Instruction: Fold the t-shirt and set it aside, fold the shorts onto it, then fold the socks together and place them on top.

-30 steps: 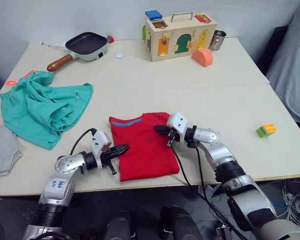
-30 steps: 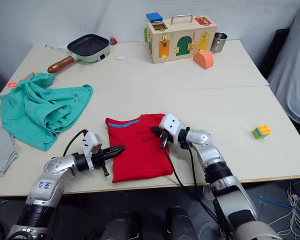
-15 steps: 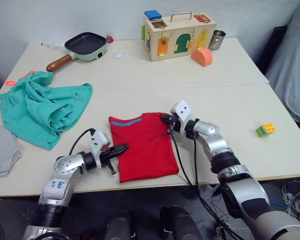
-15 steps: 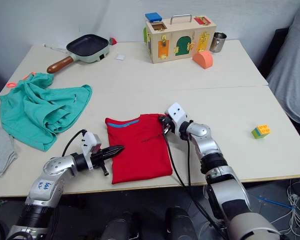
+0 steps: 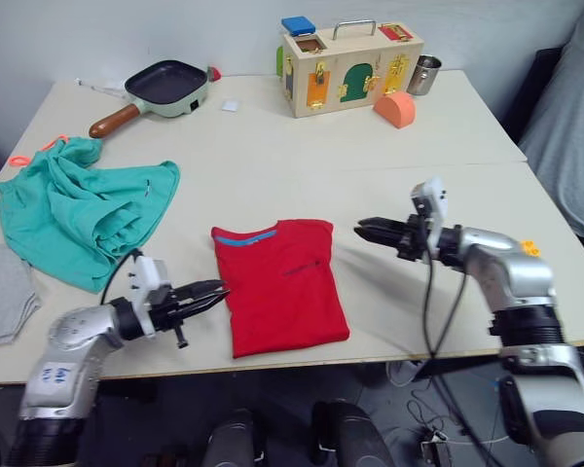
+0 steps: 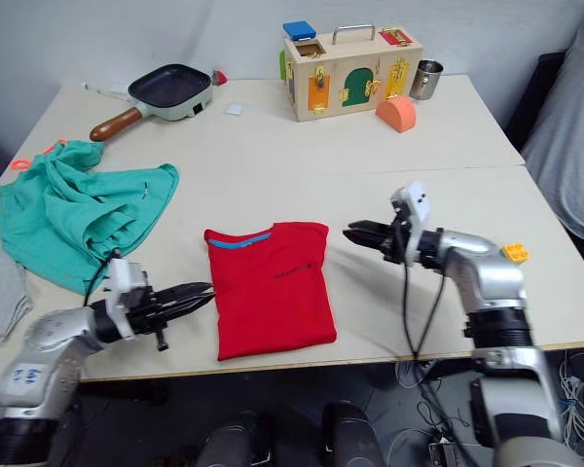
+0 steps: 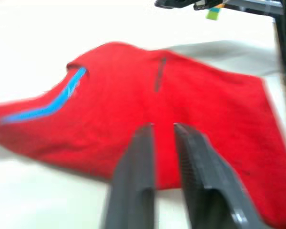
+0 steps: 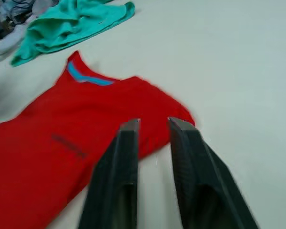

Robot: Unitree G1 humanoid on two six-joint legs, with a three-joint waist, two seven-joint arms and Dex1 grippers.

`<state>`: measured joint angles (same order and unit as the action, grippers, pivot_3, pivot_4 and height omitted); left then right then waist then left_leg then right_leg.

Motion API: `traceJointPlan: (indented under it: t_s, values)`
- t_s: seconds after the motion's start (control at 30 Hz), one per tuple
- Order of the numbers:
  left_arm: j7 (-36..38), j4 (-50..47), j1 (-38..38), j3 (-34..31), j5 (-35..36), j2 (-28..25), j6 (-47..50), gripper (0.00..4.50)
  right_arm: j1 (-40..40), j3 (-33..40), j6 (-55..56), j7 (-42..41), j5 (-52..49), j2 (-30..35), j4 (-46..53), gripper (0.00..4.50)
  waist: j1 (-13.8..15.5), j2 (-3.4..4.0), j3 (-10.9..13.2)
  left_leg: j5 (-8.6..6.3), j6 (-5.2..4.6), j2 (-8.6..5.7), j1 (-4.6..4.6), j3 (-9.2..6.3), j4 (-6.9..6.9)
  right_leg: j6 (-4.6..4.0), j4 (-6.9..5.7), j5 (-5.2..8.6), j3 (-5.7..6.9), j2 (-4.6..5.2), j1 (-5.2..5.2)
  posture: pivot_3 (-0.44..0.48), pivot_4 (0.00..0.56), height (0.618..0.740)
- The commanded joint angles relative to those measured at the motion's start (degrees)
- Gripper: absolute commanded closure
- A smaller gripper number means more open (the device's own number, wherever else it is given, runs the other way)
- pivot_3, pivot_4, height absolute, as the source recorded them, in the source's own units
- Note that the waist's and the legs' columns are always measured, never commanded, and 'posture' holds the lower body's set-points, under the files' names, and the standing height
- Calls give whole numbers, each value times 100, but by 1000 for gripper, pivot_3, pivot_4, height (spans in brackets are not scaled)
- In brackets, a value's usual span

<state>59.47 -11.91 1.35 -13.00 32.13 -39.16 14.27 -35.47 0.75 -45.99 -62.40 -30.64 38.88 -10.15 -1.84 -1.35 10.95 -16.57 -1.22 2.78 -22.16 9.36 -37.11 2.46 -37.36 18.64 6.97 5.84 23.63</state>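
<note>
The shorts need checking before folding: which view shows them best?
The left eye view: the shorts lie whole and crumpled at the table's left. The right eye view matches; the right wrist view catches part of them beyond the t-shirt.

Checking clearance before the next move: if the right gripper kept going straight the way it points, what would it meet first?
Probably the t-shirt: the right gripper, open, hangs beside its right edge and points toward it.

t-shirt (image 5: 279, 284) table-centre front | shorts (image 5: 78, 214) left of it | socks (image 5: 4, 292) far left edge
</note>
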Motion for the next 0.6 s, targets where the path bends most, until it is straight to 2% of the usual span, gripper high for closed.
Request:
traceJointPlan:
  t_s: [0.03,0.1,0.17,0.23,0.3,0.47,0.6]
  values:
    - [286,-495,-194,-378,449,-252,132,2385,104,-240,-1501,-160,-479,418,645,1883,-14,0,0,-6,-8,1,-1,0,1,-1,2,1,0,0,1,0,150,740]
    - [519,-574,-421,-412,415,-417,75,1837,154,-459,-1884,-55,-440,502,753,1288,-41,3,2,-10,-15,1,0,2,3,-3,1,1,0,0,3,0,150,740]
    - [966,-430,-723,-591,582,-202,-445,1215,162,-758,-2122,171,-295,377,789,599,-60,6,1,-10,-12,1,1,2,4,-5,-1,3,1,-1,4,0,150,740]
    - [1182,-292,-940,-629,645,-217,-439,574,111,-821,-2288,366,-349,64,793,0,-89,5,1,-11,-8,2,0,5,5,-7,0,4,1,-1,7,0,150,740]
    - [1235,-304,-974,-646,694,-201,-423,34,-7,-767,-2480,566,-424,-283,730,0,-93,-6,-5,-13,-6,5,0,3,2,-7,0,4,4,-6,5,0,150,740]
    - [1348,-502,-945,-801,1033,-100,-422,34,-362,-816,-3080,999,-537,-1170,564,0,-133,-7,-6,-10,-1,7,0,0,5,-7,-4,4,6,-6,5,0,150,740]
    - [1406,-479,-922,-897,1072,-66,-541,0,-534,-890,-3220,1241,-469,-1562,377,906,-145,-7,-6,-2,28,7,-1,0,11,-14,-4,7,7,-9,8,0,150,740]
